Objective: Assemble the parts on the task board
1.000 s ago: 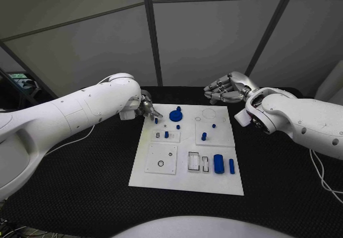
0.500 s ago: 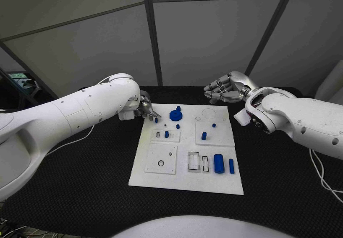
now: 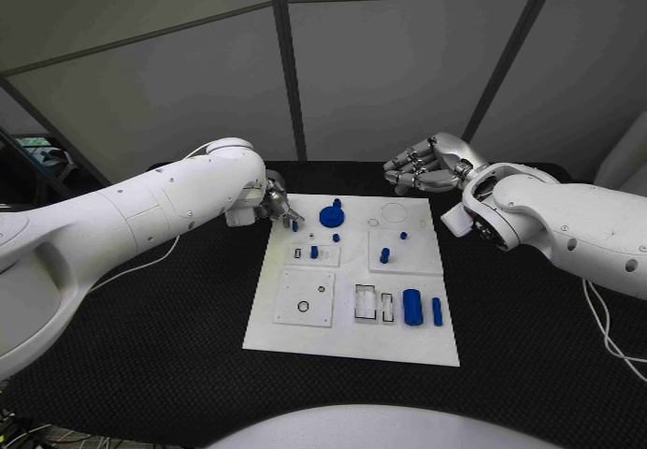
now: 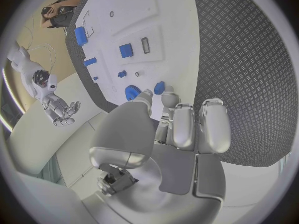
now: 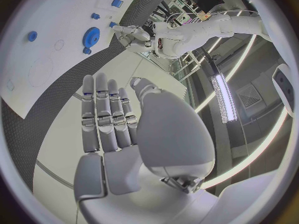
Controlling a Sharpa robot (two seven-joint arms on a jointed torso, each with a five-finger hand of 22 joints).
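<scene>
The white task board (image 3: pixel 353 332) lies in the middle of the black table. My left hand (image 3: pixel 275 204) hovers at the board's far left corner near a small blue peg (image 3: pixel 294 224) that stands on the board; the left wrist view shows this peg (image 4: pixel 159 87) just ahead of the fingertips (image 4: pixel 169 98). A blue gear with a knob (image 3: pixel 332 217) stands just right of the peg. My right hand (image 3: pixel 424 165) hangs above the board's far edge. Its fingers (image 5: pixel 106 117) are stretched out and hold nothing.
Small blue pegs (image 3: pixel 314 253) (image 3: pixel 384 256) stand in the board's middle plates. A thick blue cylinder (image 3: pixel 412 307) and a thin one (image 3: pixel 437 311) lie at the near right. A square plate with a ring (image 3: pixel 305 299) sits near left. Black table surrounds the board.
</scene>
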